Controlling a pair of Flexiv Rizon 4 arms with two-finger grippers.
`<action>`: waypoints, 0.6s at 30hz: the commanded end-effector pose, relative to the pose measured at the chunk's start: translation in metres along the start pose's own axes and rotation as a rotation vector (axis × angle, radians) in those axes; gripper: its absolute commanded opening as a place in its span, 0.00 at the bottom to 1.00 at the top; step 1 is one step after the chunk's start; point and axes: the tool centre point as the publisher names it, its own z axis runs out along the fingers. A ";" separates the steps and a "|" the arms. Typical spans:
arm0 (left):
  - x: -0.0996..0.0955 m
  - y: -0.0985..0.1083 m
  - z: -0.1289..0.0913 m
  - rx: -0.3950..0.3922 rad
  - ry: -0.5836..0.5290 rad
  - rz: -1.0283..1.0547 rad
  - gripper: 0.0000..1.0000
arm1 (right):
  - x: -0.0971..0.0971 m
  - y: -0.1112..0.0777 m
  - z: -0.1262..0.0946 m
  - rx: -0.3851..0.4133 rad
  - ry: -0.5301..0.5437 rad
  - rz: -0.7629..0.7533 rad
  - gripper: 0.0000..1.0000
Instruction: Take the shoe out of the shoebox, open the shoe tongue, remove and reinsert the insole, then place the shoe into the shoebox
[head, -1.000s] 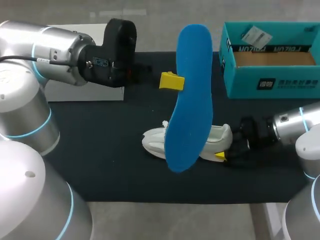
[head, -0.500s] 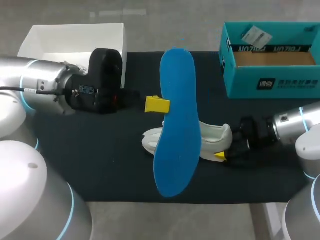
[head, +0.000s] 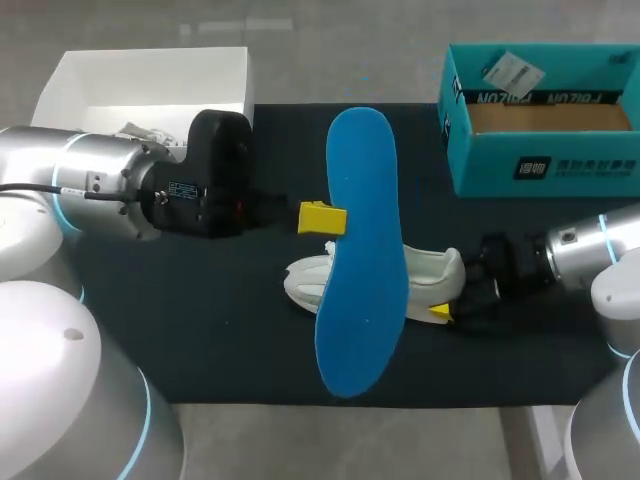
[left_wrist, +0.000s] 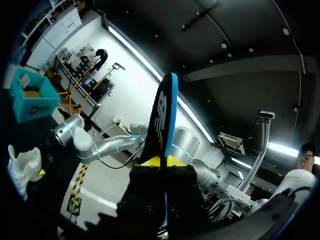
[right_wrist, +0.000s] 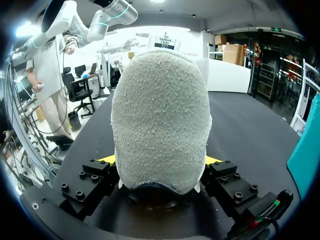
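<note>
From above, the left claw (head: 322, 218) is clamped on the blue insole (head: 362, 250), held over the black bench (head: 200, 330) and hiding the middle of the white shoe (head: 440, 272). The right claw (head: 445, 312) shows one yellow tip at the heel, and the teal shoebox (head: 540, 165) stands well apart. The left wrist view has the insole edge-on, pinched between both dark fingers. In the right wrist view the heel sits gripped between that claw's fingers and nearly covers their yellow tips.
</note>
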 end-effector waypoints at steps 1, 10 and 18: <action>-0.003 -0.001 0.002 -0.001 0.003 0.001 0.00 | 0.001 -0.004 0.003 0.003 -0.002 0.000 0.00; -0.003 -0.001 0.002 -0.001 0.003 0.001 0.00 | 0.001 -0.004 0.003 0.003 -0.002 0.000 0.00; -0.003 -0.001 0.002 -0.001 0.003 0.001 0.00 | 0.001 -0.004 0.003 0.003 -0.002 0.000 0.24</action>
